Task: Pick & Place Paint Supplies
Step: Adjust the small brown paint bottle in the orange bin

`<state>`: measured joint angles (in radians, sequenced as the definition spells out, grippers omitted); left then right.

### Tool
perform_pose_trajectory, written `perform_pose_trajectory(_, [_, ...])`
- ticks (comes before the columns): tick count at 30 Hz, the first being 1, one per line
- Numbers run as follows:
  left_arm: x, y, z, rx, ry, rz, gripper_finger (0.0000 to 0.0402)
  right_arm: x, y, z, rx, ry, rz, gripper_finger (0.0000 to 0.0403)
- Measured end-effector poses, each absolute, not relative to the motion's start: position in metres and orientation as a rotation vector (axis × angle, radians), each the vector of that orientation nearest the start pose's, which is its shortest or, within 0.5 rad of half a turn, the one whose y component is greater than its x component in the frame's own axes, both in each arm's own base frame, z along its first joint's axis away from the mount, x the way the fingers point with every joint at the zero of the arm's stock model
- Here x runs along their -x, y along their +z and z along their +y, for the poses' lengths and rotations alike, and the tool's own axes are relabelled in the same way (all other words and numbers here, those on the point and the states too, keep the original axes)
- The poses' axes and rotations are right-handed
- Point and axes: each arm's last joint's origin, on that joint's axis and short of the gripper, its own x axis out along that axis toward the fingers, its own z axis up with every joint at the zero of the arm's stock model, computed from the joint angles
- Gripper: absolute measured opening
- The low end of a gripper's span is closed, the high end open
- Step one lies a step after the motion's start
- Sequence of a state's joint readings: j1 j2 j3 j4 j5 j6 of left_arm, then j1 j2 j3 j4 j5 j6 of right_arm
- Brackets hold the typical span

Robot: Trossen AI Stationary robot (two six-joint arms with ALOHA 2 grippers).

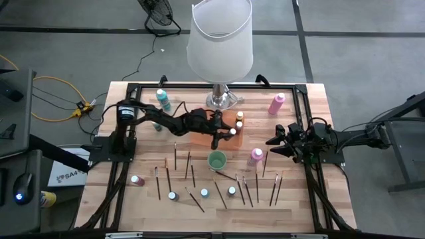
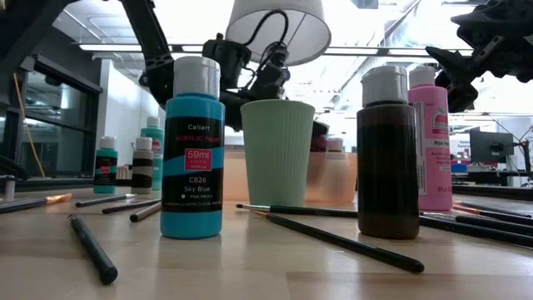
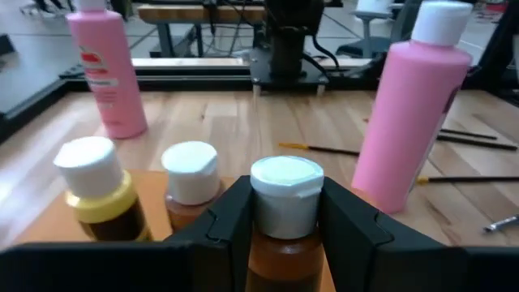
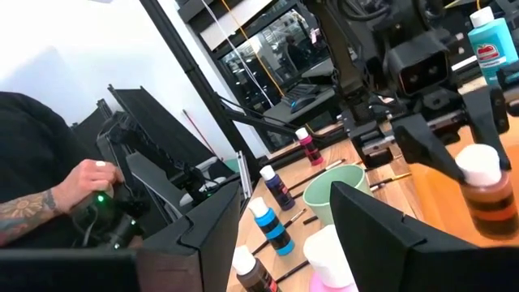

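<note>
On the near half of the table (image 1: 312, 99), most supplies are unsorted: loose dark-handled brushes (image 1: 219, 195) scattered across the front, plus small white-capped bottles in a row, among them the sky blue bottle (image 2: 192, 148) and a dark brown bottle (image 2: 388, 154) close to the low cam. Mid-table a pale green cup (image 1: 217, 160) stands upright; nothing seen in it from above, looks empty. Just beside it, twd the right arm, a tall pink bottle (image 1: 256, 156). Behind the cup sits an orange tray (image 1: 199, 137), the only container w/ contents: a yellow-labelled bottle (image 3: 97, 191) and a brownish bottle (image 3: 190, 180) stand in it, and the left gripper (image 3: 284, 231) is clenched on a third, an amber bottle (image 3: 284, 212) w/ white cap, over or in the tray — can't tell if it's touching down. Right gripper (image 1: 273, 141) hovers near the pink bottle, fingers parted, holding nothing. Far side: teal bottles (image 1: 162, 99) at the left rear, another pink bottle (image 1: 276, 103) at right rear, lamp (image 1: 221, 50) btwn them. Judgement: early stage, approx 3 bottles traying, rest plus all brushes left.
</note>
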<state>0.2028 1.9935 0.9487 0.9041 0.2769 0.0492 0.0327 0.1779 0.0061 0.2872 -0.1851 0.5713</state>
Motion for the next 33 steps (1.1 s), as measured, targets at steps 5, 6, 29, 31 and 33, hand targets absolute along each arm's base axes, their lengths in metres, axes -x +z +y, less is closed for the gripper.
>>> perform_pose_trajectory(5, [-0.3983, 0.1430, 0.0733, -0.017, -0.083, 0.126, 0.0111, -0.1072, 0.1785, 0.0088, -0.560, 0.245, -0.050, 0.0188])
perform_pose_trajectory(6, [-0.3989, 0.1436, 0.0735, -0.016, -0.083, 0.124, 0.0111, -0.1072, 0.1785, 0.0088, -0.560, 0.244, -0.050, 0.0188])
perform_pose_trajectory(29, [-0.3997, 0.1430, 0.0741, -0.009, -0.078, 0.136, 0.0132, -0.1072, 0.1785, 0.0089, -0.560, 0.245, -0.050, 0.0188])
perform_pose_trajectory(31, [-0.3997, 0.1430, 0.0741, -0.009, -0.077, 0.136, 0.0132, -0.1071, 0.1785, 0.0089, -0.559, 0.245, -0.050, 0.0188])
perform_pose_trajectory(33, [-0.3997, 0.1430, 0.0741, -0.009, -0.077, 0.136, 0.0132, -0.1071, 0.1785, 0.0088, -0.559, 0.245, -0.050, 0.0188])
